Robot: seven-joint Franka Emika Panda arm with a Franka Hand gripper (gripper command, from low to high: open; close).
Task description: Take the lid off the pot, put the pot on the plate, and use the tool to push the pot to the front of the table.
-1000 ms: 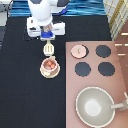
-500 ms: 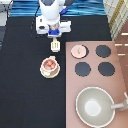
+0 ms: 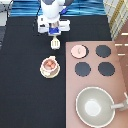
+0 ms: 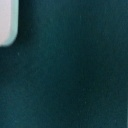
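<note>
- The lid point(image 3: 78, 50) is off and lies on the stove point(image 3: 116, 75), at its corner nearest the exterior view's top and left, on the burner there.
- The pot point(image 3: 49, 64) sits on the plate point(image 3: 50, 74), its red pieces showing. The pair is on the table point(image 3: 20, 80), left of the stove in the exterior view and about midway down it.
- So we judge the first two steps done and the pushing step to be the one in hand.
- The gripper point(image 3: 54, 34) is near the exterior view's top, above the pot and plate.
- As far as we can judge, it is clamped on the handle end of the tool point(image 3: 55, 43).
- The tool's long axis runs from the view's top to its bottom. The handle is at the gripper, and the slotted head is lowest and points down the view toward the pot.
- The head is near the pot but apart from it, with bare table between, and it sits slightly to the right of the pot's middle.
- In our judgement, a straight push calls for the head to be low and set squarely against the pot's top-side wall, centred on the pot.
- An off-centre touch could turn the pot on the plate or slide it off.
- The wrist view shows mostly dark table and a pale edge that we cannot name.
</note>
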